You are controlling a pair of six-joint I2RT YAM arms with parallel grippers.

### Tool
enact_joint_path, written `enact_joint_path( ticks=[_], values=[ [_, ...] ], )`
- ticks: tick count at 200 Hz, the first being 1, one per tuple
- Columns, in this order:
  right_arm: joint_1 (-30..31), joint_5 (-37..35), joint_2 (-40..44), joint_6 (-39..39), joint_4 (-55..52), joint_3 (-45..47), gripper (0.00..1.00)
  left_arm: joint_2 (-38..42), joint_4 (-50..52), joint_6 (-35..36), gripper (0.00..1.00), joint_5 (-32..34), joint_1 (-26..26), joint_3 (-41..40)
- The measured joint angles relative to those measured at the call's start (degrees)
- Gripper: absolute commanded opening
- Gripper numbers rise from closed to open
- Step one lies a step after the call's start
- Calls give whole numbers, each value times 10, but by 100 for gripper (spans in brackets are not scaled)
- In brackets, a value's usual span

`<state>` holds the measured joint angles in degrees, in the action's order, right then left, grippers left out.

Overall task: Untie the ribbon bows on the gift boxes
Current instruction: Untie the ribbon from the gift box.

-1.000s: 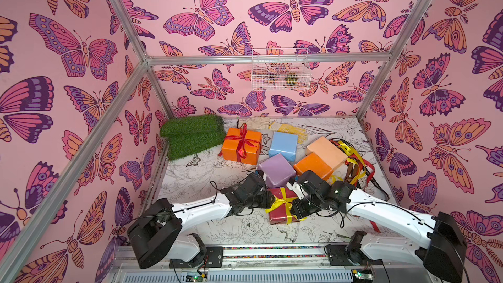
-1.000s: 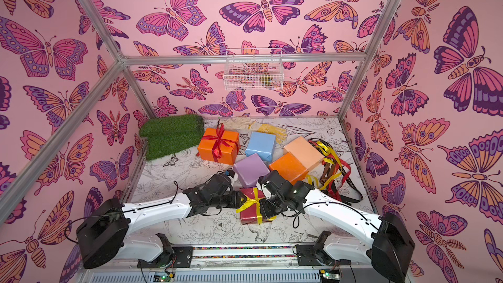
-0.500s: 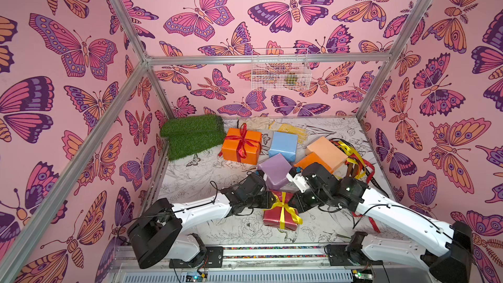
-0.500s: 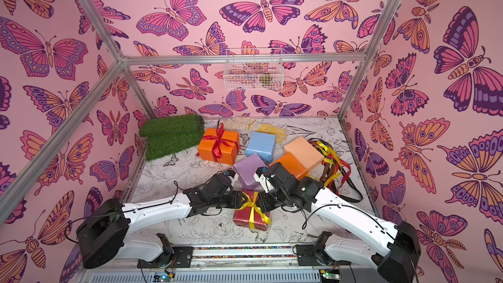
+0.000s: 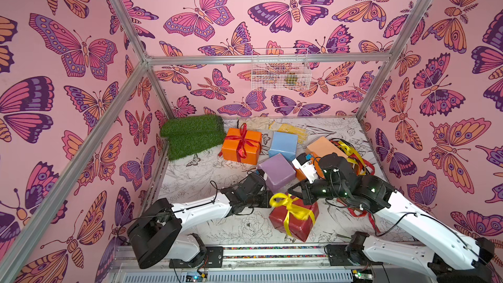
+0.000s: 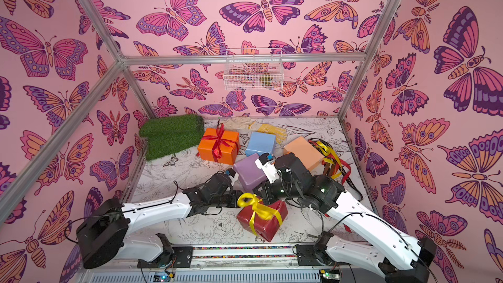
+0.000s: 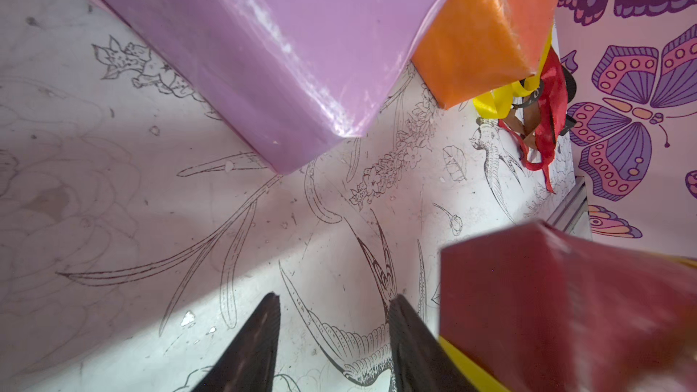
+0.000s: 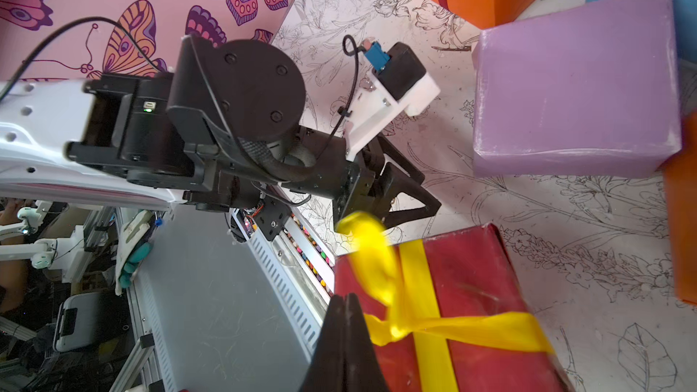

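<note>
Yellow ribbon bow (image 5: 283,202) sits tied, one loop standing, on the dark red box (image 5: 299,224) at 6 o'clock, hanging above the table (image 5: 204,175). At the box's 9 o'clock you have the left gripper (image 7: 333,297), jaws apart and empty, just beside the box. The lilac box (image 5: 277,171) lies at its 12 o'clock. Your right gripper (image 8: 345,297), at the bow's 1 o'clock, has its jaws pressed together on a bow tail, which is blurred there.
</note>
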<state>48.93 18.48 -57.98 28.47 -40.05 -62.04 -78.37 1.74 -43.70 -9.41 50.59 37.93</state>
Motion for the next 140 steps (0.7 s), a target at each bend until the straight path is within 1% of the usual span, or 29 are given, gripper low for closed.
enact_joint_path(
  ticks=[14,66,84,110,140],
  values=[
    [-2,0,-6,0,1,1,0,12,5,1,57,5,0,-2],
    [-9,0,-36,-1,11,15,0,93,71,28,60,39,-13,-1],
    [-16,0,-47,-3,15,16,0,110,88,44,61,45,-17,0],
    [-47,-4,-60,-14,10,-4,0,111,100,76,62,22,-18,4],
    [-111,-23,-82,-33,3,-80,0,92,92,97,62,-22,-14,10]
  ],
)
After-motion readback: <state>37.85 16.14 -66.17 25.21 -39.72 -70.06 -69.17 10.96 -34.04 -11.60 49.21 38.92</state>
